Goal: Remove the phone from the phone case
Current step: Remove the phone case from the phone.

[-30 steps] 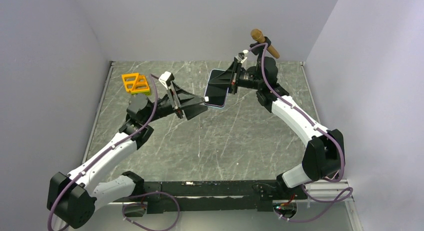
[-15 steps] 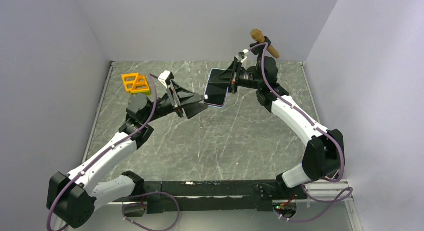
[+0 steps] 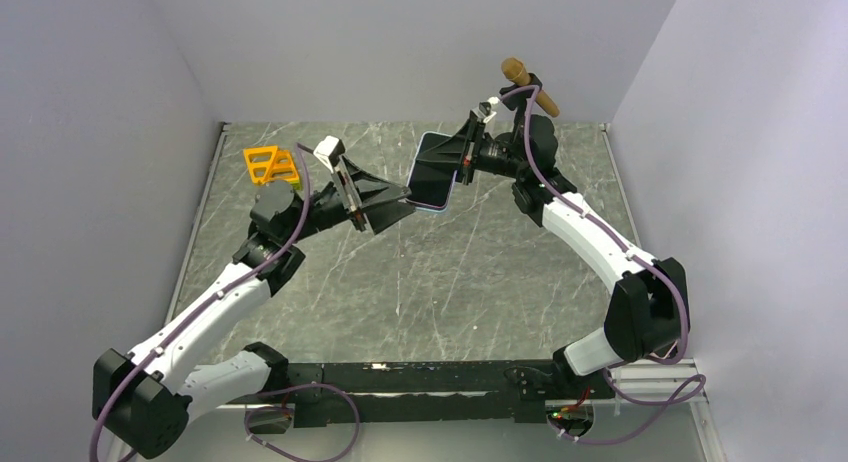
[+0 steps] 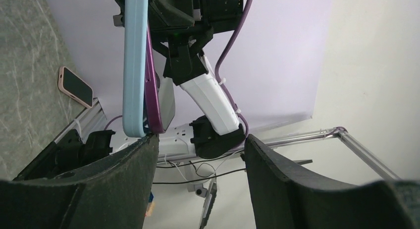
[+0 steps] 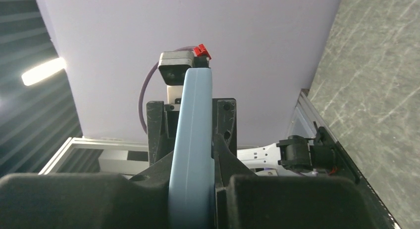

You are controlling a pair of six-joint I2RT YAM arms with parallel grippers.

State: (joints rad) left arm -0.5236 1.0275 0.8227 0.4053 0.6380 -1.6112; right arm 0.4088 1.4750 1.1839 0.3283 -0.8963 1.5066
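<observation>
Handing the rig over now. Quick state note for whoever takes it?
Right gripper: shut on the light-blue phone case, held off the table.
Left gripper: open, one finger at the case's lower corner.
Done: the purple phone edge looks partly parted from the case at that corner.
Left: free the phone fully; it is not yet out.

An orange plastic lattice piece point(image 3: 271, 165) lies at the far-left corner of the grey marbled table point(image 3: 450, 282). A brown wooden handle point(image 3: 516, 70) shows near the back wall. A pink-cased phone point(image 4: 76, 86) lies flat on the table.
</observation>
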